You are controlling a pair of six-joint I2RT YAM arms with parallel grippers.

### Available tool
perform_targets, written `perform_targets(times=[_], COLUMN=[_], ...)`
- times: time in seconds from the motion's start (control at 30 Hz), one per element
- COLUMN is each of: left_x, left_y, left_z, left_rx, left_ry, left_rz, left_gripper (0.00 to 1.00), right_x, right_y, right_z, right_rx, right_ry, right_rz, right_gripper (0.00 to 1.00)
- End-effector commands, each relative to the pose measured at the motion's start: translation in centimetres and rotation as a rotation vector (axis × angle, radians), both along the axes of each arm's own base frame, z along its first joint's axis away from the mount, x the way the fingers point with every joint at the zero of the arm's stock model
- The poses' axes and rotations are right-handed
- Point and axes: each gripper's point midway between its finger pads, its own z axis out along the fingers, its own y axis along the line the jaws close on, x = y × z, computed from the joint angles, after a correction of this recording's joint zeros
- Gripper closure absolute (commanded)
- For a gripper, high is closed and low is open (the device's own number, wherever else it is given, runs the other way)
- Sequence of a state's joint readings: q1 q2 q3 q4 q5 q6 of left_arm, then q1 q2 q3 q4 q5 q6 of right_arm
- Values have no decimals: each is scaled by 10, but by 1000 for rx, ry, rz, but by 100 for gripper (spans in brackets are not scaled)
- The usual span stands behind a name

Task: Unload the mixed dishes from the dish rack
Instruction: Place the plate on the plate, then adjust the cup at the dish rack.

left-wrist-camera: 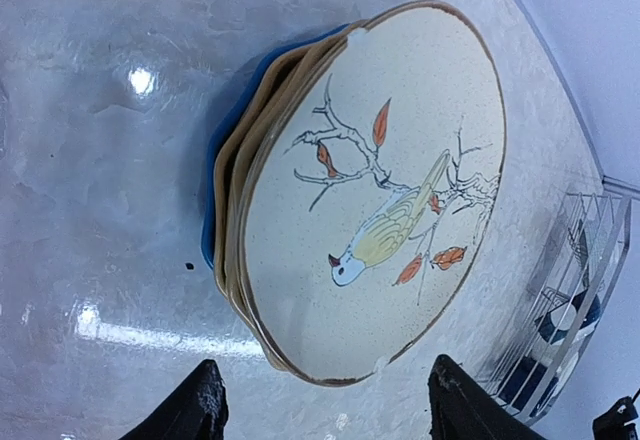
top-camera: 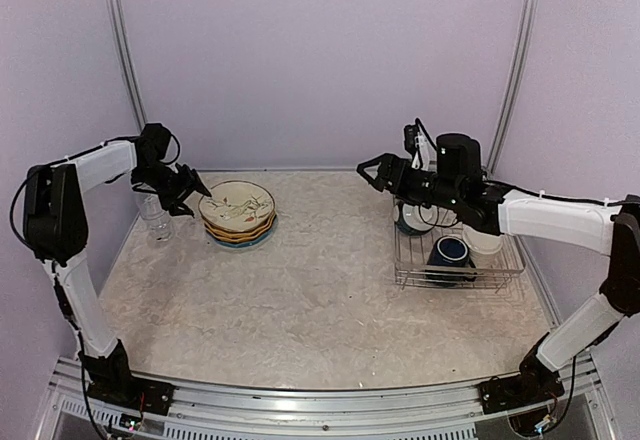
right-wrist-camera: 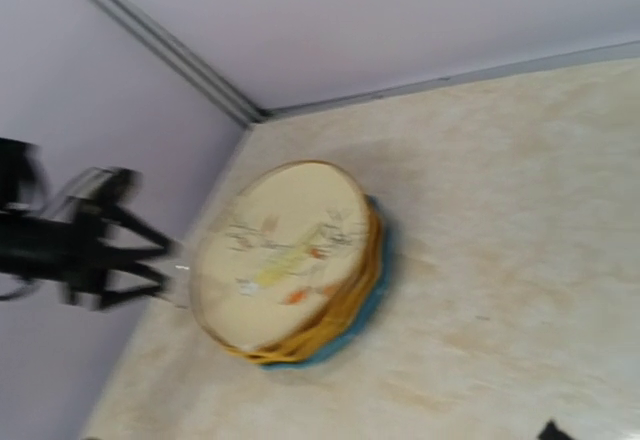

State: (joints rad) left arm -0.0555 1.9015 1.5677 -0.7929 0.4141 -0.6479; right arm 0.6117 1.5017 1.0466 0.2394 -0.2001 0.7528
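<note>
Dish rack [top-camera: 458,280] sits on the table [top-camera: 320,320] at far right, w/ 3 pieces in it. A dark blue mug [top-camera: 450,252] is toward the near side. A cream mug [top-camera: 486,244] is just right of it. A teal bowl [top-camera: 408,222] is at the far-left corner, partly hidden by the right arm.

The other dishes are out on the table, far left, well apart from the rack. The plates [top-camera: 237,210] lie flat in 1 stack. A cream plate w/ a bird-on-branch print [left-wrist-camera: 375,190] is on top, orange-yellow rims [left-wrist-camera: 235,160] show under it, and a blue plate [left-wrist-camera: 212,175] is at the bottom. A clear glass [top-camera: 155,218] stands upright just left of the stack, near the left wall.

Left gripper [top-camera: 197,196] hovers at the left edge of the plate stack, between glass and plates. In the left wrist view its 2 black fingers [left-wrist-camera: 200,405] are spread wide w/ nothing between them. They're off the plate, and the stack's edge lies in the gap between them.

Right gripper [top-camera: 365,172] is up in the air just left of the rack's far end, pointing left toward the plates. Its fingers look spread and it holds nothing. The right wrist view is blurred and shows only 1 dark tip at the bottom edge, so not 100% sure. That view looks across at the plate stack, w/ the left arm a blur beside it.
</note>
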Motion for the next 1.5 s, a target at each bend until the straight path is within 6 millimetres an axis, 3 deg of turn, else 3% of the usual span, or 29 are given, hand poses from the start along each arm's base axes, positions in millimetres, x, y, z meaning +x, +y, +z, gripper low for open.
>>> perform_targets(times=[0.0, 0.23, 0.37, 0.63, 0.87, 0.93, 1.1, 1.2, 1.37, 1.47], left_x=[0, -19, -32, -63, -71, -72, -74, -75, -76, -75], left_y=[3, -28, -54, -102, -115, -119, -123, -128, -133, -134], left_z=[49, 114, 135, 159, 161, 162, 159, 158, 156, 154], left_rx=[36, 50, 77, 119, 106, 91, 85, 63, 33, 30], left_ry=[-176, -410, -493, -610, -620, -622, -614, -607, -590, -590], left_rz=[-7, -120, -211, -382, -425, -437, -455, -468, -478, -480], left_gripper=[31, 26, 23, 17, 16, 15, 15, 15, 15, 15], right_x=[3, -5, -13, -43, -67, -69, -78, -84, -93, -97], right_y=[-31, -98, -131, -180, -228, -229, -197, -184, -179, -182], right_z=[0, -28, -41, -72, -93, -91, -90, -99, -110, -123], right_rx=[-174, -528, -713, -939, -848, -801, -682, -613, -606, -636], right_ry=[-25, 31, 91, 268, 429, 423, 417, 457, 486, 533], right_rz=[-101, -299, -365, -421, -447, -412, -220, -125, -74, -64], right_gripper=[7, 1, 0, 0, 0, 0, 0, 1, 1, 8])
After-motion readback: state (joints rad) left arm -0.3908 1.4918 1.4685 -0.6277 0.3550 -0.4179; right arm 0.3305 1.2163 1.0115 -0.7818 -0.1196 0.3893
